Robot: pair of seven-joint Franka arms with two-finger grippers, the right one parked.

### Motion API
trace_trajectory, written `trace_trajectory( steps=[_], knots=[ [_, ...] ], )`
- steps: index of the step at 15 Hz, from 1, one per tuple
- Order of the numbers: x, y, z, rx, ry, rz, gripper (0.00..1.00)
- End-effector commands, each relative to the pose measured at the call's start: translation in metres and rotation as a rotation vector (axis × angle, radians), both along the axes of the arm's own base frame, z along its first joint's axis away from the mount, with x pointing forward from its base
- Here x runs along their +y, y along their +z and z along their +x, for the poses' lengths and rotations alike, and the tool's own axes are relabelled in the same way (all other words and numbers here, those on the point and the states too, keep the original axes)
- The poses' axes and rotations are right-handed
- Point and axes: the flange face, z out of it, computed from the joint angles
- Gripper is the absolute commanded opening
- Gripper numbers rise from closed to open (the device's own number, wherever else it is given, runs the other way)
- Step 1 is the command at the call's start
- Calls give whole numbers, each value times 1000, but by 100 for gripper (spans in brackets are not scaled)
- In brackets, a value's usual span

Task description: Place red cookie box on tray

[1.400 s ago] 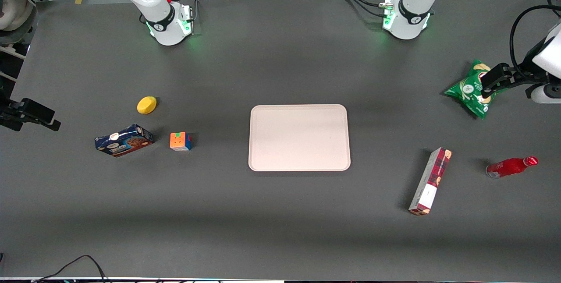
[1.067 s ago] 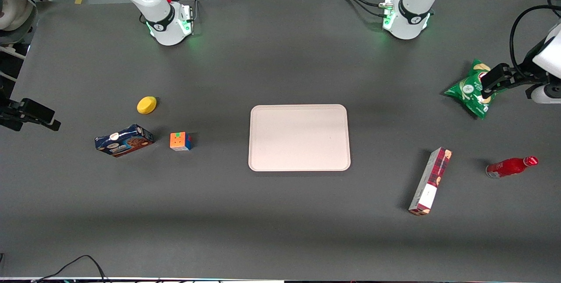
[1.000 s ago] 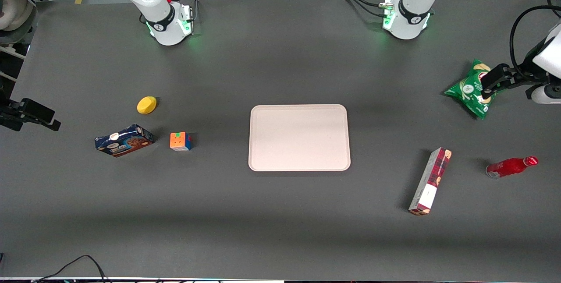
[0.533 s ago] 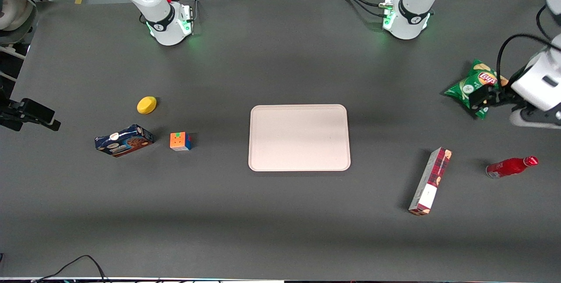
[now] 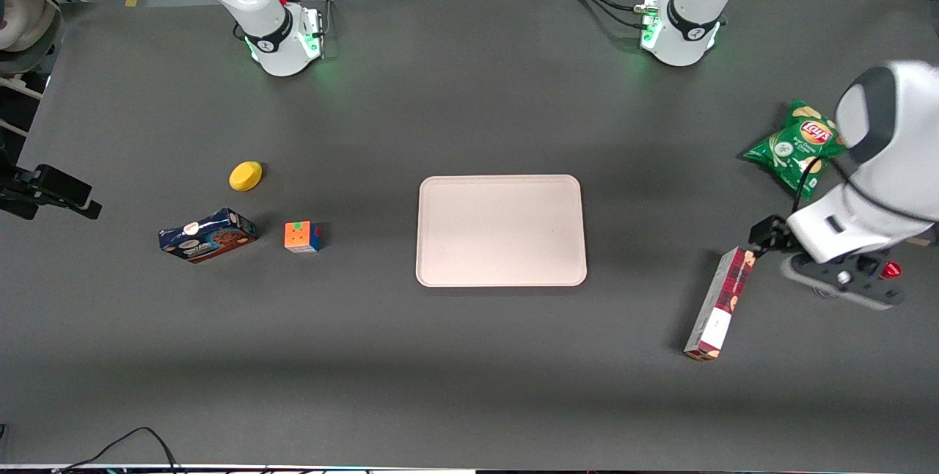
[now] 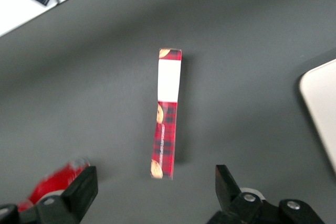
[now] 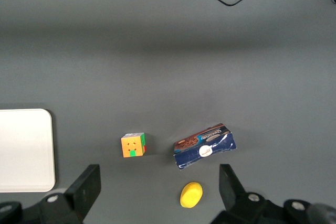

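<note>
The hand is hovering with fingers spread wide well above the red box, which is lying flat on the counter, well apart from the tray.

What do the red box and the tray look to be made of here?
Red box: probably printed cardboard, judging by its sharp folded edges, flat plaid faces and white label panel. Tray: seemingly matte moulded plastic, uniformly pale pink-beige with rounded corners and a low rim; the material is uncertain. The tool is above the table, open, beside the box's end, holding nothing.
</note>
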Motion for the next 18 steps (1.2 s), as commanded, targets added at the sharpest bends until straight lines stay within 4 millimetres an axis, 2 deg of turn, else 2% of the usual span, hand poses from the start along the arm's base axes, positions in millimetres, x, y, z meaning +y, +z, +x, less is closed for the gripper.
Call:
trace_trajectory(
  steps=[1, 5, 9, 11, 12, 14, 18],
  knots=[
    [4, -52, 18, -2, -119, 23, 100],
    [10, -109, 26, 51, -171, 37, 100],
    [-3, -159, 22, 19, -204, 28, 100],
    [-2, -179, 25, 2, -221, 27, 100],
    [6, -187, 27, -3, -225, 35, 100],
    [9, -201, 28, -9, -247, 44, 100],
    [8, -219, 24, -8, -231, 34, 100]
  ],
)
